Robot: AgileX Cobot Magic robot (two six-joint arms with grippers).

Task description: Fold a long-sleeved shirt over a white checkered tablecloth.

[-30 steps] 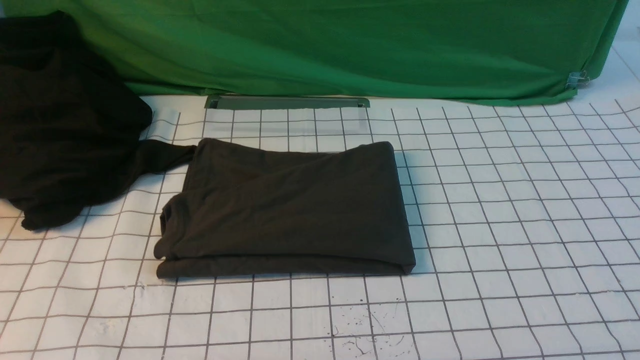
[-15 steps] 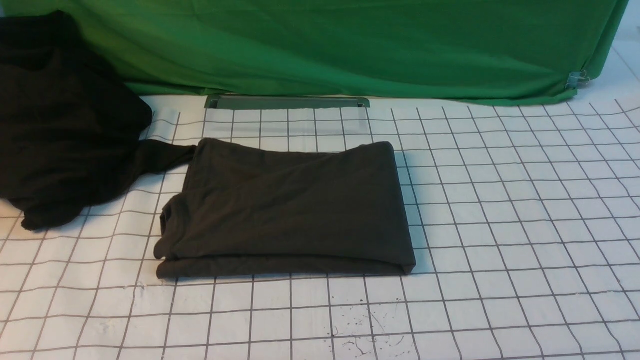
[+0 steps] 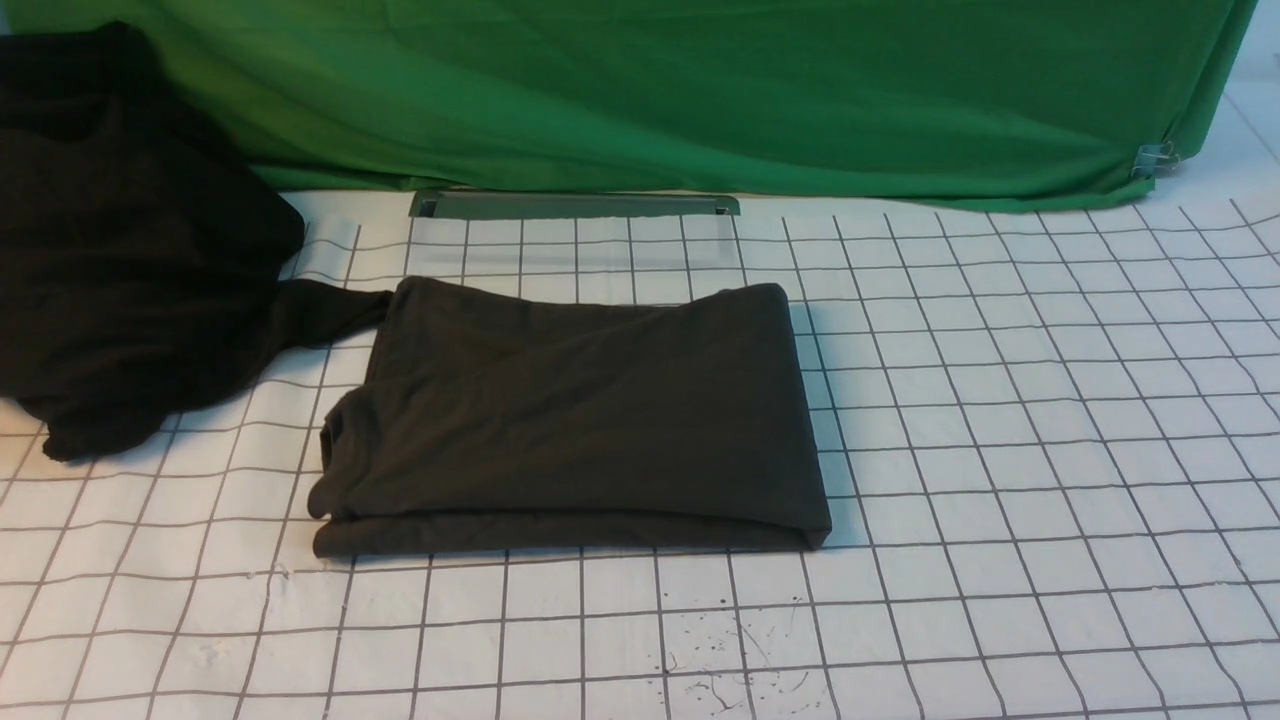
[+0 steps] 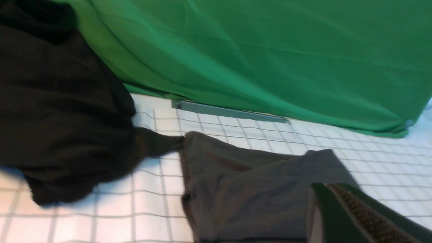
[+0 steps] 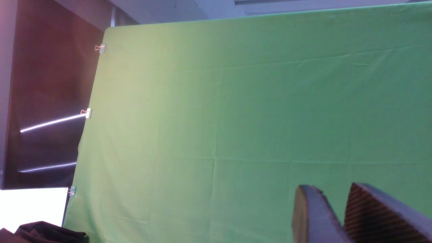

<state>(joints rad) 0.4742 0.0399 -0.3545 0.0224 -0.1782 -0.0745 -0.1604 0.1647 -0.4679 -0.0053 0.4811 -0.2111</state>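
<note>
The long-sleeved shirt (image 3: pixel 580 410) lies folded into a flat dark brownish rectangle in the middle of the white checkered tablecloth (image 3: pixel 1000 450). No print or label shows on it. Neither arm appears in the front view. In the left wrist view my left gripper (image 4: pixel 325 185) is held up short of the folded shirt (image 4: pixel 253 192), its fingers pressed together with nothing between them. In the right wrist view my right gripper (image 5: pixel 332 189) is raised and faces the green cloth (image 5: pixel 236 118). A gap stands between its fingers and it holds nothing.
A blacker shapeless heap of cloth (image 3: pixel 120 250) sits at the far left; a strip from it touches the shirt's far left corner. The plain green cloth (image 3: pixel 700 90) hangs along the back, held by a clip (image 3: pixel 1155 155). A grey-green bar (image 3: pixel 575 204) lies below it.
</note>
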